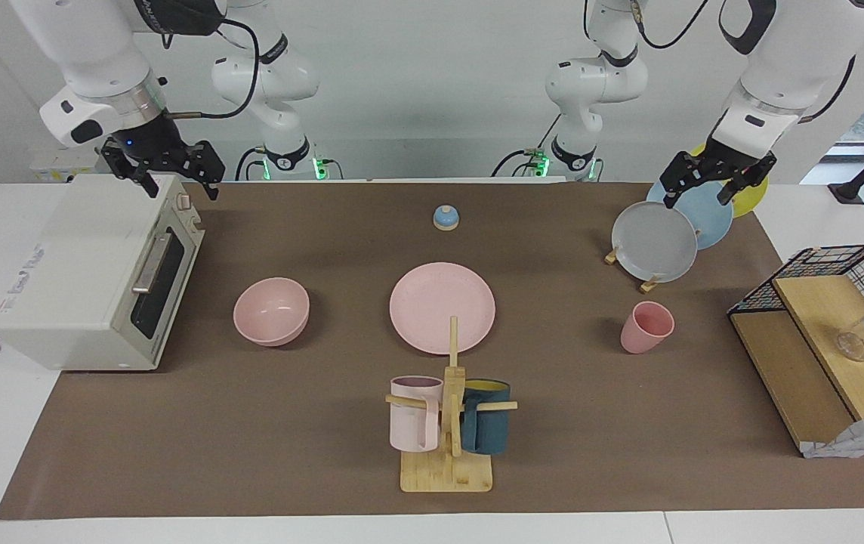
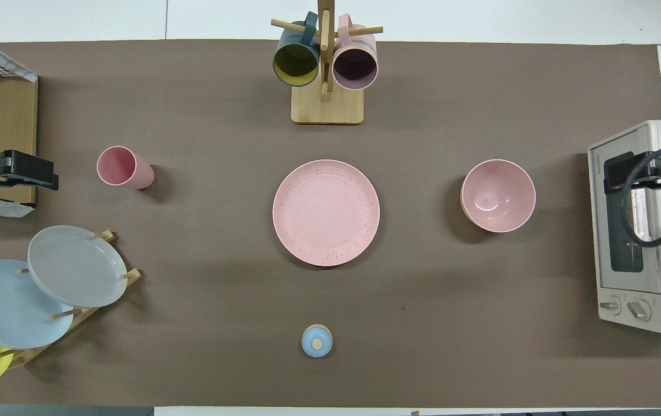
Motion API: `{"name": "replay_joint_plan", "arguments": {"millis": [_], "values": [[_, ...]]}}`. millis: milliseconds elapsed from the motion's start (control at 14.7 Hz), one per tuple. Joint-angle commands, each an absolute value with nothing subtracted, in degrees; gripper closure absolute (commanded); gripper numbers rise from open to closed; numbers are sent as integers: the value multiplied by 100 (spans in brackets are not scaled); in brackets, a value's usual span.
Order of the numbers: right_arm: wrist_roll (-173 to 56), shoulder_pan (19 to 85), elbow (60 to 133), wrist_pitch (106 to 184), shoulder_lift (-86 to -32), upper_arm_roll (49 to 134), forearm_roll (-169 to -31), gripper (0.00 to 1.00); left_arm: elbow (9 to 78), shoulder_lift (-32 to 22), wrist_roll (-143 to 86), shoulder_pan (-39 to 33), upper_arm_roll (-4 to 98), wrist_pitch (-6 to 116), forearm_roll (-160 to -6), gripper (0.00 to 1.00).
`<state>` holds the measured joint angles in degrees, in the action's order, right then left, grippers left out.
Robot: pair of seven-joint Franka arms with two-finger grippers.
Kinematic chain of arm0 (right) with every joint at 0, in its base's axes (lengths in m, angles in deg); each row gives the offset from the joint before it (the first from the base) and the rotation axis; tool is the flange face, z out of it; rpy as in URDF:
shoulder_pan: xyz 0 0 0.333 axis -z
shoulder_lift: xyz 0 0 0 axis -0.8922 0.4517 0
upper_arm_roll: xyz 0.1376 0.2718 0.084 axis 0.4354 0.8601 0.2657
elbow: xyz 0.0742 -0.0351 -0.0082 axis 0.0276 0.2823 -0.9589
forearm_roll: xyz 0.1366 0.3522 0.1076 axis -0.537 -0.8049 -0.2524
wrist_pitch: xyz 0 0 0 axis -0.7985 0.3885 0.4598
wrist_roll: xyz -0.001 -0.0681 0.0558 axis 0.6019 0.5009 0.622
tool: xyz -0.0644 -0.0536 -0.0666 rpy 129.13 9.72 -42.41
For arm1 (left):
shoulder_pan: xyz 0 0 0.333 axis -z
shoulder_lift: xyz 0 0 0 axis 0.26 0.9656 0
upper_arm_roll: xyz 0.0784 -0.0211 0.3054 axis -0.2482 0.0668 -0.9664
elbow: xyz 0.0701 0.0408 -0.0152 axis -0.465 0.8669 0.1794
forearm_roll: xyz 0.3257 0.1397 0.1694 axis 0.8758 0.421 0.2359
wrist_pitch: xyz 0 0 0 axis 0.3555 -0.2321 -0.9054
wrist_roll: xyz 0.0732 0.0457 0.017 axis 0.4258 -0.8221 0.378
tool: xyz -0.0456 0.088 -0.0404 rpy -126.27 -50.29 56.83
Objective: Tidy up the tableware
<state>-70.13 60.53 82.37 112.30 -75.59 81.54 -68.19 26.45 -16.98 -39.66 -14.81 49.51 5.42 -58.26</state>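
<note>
We list three matte pink pieces, all apart. The plate (image 1: 442, 307) lies mid-mat. Taking twelve o'clock as the robots' side, the deep bowl (image 1: 272, 310) sits at its nine o'clock, toward the toaster oven (image 1: 92, 272), and the tapered cup (image 1: 646, 327) stands upright at its three o'clock. Our right gripper (image 1: 168, 175) hangs over the oven, the left gripper (image 1: 711, 181) by the wooden shelf; both stand wide and empty.

left arm: raised, forearm angled down, waiting | left end effector (image 1: 717, 183): in the air at its own end of the desk, fingers apart, holding nothing | right arm: raised, wrist bent down | right end effector (image 1: 162, 170): in the air at its end, fingers apart, holding nothing
</note>
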Motion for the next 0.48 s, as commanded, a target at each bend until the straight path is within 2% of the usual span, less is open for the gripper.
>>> {"name": "replay_joint_plan", "arguments": {"millis": [0, 272, 408], "values": [[-6905, 6104, 8105, 11109, -7485, 8172, -6904, 0, 2624, -1744, -3913, -1560, 5024, 429, -5701, 0], [-6904, 6060, 8148, 11336, -7442, 8357, -7001, 0, 2624, -1744, -3913, -1560, 5024, 429, -5701, 0], [-6922, 6051, 8428, 11748, -7346, 8847, -6984, 0, 2624, -1744, -3913, -1560, 5024, 429, -5701, 0]]}}
